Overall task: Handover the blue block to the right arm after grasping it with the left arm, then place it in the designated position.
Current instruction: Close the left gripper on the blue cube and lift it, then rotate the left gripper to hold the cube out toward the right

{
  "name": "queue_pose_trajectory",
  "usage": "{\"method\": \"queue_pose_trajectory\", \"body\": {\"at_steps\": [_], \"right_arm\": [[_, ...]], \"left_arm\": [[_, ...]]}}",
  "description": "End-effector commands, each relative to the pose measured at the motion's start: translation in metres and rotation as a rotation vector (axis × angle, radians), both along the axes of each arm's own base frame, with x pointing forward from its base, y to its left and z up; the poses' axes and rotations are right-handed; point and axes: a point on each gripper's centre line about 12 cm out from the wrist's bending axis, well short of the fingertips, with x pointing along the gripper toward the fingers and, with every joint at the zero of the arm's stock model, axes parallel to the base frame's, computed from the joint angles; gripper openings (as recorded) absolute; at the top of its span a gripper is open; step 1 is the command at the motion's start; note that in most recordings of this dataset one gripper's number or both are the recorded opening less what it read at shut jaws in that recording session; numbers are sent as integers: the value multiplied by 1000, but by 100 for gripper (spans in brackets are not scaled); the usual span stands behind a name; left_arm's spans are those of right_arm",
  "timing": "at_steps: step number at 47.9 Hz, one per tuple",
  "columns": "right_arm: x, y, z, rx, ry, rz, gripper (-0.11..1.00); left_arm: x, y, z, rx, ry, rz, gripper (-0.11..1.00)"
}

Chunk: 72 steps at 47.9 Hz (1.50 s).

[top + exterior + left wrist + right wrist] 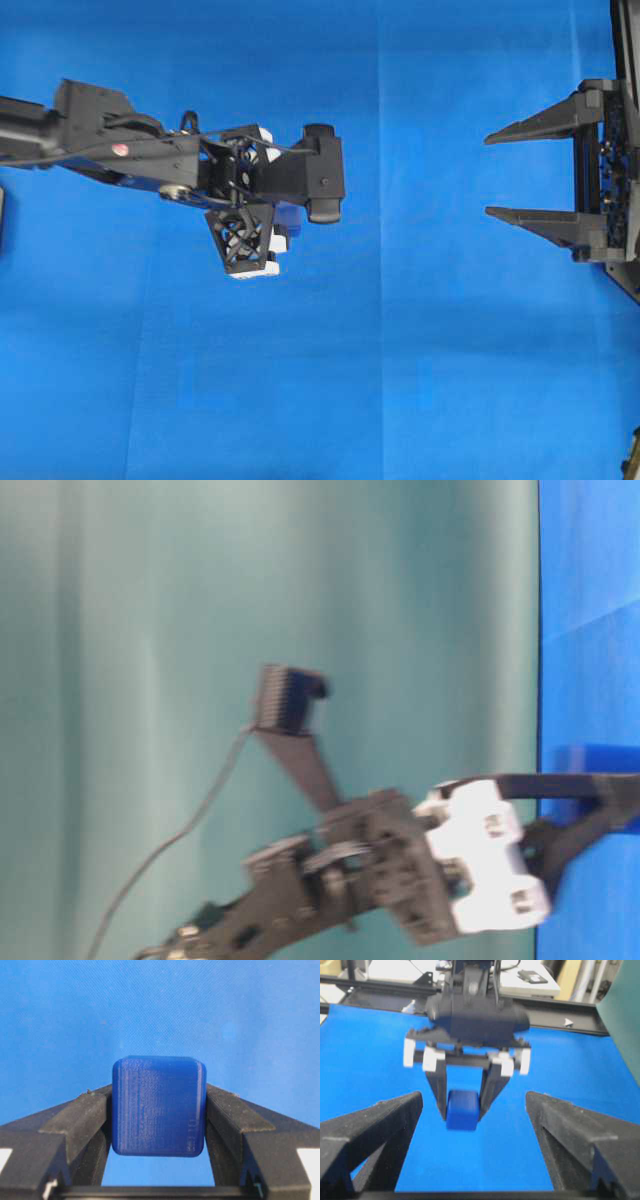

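Note:
The blue block (159, 1105) sits squeezed between the two black fingers of my left gripper (159, 1091), which is shut on it. From overhead, the left gripper (275, 232) points down at the cloth left of centre, and only a sliver of the blue block (291, 217) peeks out beside it. My right gripper (490, 173) stands open at the right edge, well apart from the block. In the right wrist view the blue block (462, 1110) hangs straight ahead in the left gripper (462, 1102), beyond my wide-open right fingers (380, 1127). No mark of the designated position shows on the blue cloth (400, 380).
The table-level view is turned sideways and blurred; it shows the left gripper's white brackets (485, 865) before a green backdrop (150, 630). A black frame rail (570, 1022) and desks lie past the cloth's far edge.

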Motion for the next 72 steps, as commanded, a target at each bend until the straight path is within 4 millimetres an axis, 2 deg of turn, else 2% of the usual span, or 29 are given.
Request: {"method": "queue_pose_trajectory", "body": {"at_steps": [1,22,30,34,72], "right_arm": [[3,-1,10,2,-31,-3,97],[3,0,11,4,-32,-2,97],[3,0,11,4,-29,-1,97],[3,-1,10,4,-28,-3,97],[4,0,9,6,-23,-2,97]], "left_arm": [[0,-1,39,2,-67,-3,46],[-9,-1,111,13,-92,-8,46],[-12,0,129,14,-90,-8,46],[-13,0,134,13,-81,-8,46],[-13,0,132,17,-81,-7,46]]}}
